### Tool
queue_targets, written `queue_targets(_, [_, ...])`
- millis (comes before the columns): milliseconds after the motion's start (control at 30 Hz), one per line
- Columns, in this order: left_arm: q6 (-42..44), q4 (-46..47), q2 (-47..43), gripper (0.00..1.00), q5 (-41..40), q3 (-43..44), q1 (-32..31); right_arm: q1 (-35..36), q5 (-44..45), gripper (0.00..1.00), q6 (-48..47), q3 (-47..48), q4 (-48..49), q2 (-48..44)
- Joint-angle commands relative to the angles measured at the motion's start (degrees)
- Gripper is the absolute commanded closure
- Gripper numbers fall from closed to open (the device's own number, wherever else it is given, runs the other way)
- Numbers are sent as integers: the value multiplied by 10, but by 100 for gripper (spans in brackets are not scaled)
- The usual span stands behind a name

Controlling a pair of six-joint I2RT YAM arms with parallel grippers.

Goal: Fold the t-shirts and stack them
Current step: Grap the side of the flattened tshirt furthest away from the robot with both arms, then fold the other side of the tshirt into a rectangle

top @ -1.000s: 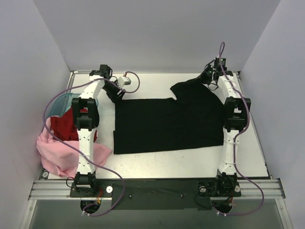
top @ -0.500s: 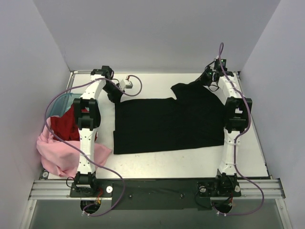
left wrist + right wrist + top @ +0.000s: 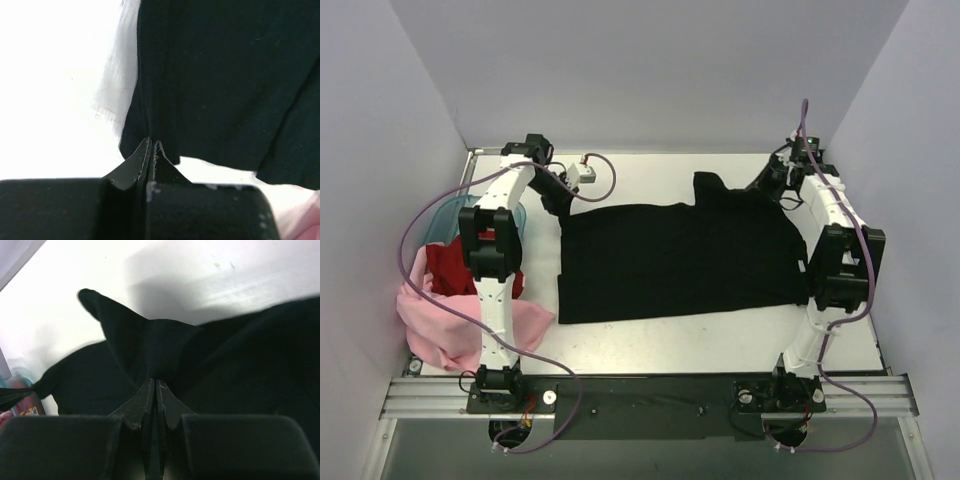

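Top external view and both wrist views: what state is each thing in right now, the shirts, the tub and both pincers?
black t-shirt, unfolded, spread out mostly flat, gripped at two far corners.
red t-shirt, crumpled, unfolded.
pink t-shirt, crumpled, unfolded, beside the red one.
teal tub, partly hidden, contents unclear.
left pincer, shut on the black t-shirt.
right pincer, shut on the black t-shirt.

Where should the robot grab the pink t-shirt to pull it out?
Probably the loose flap of the pink t-shirt, which lies flat on the table nearest the black t-shirt. Come straight down from above: the rest is a crumpled heap beside the red t-shirt.
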Motion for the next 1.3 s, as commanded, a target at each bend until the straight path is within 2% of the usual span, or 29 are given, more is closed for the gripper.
queue_targets(0, [15, 3, -72, 100, 2, -11, -2, -32, -19, 100, -33, -70, -34, -83])
queue_targets(133, [22, -20, -113, 100, 14, -32, -16, -53, -28, 100, -54, -128, -79, -146])
queue_targets(367, [71, -30, -201, 100, -19, -198, -41, -113, -20, 100, -105, -237, -189, -252])
queue_targets(500, [80, -26, -211, 100, -47, -251, -43, -119, -12, 100, -127, -296, -200, -276])
queue_targets(600, [80, 1, -211, 100, -70, -283, -44, -128, 10, 100, -131, -319, -201, -261])
queue_targets(767, [91, 5, -199, 100, -111, -275, -44, -162, 41, 100, -126, -318, -236, -240])
queue_targets(1100, [92, 6, -196, 100, -112, -241, -45, -163, 78, 100, -148, -291, -306, -238])
queue_targets(1267, [111, 3, -192, 100, -125, -276, -52, -151, 49, 100, -132, -312, -296, -190])
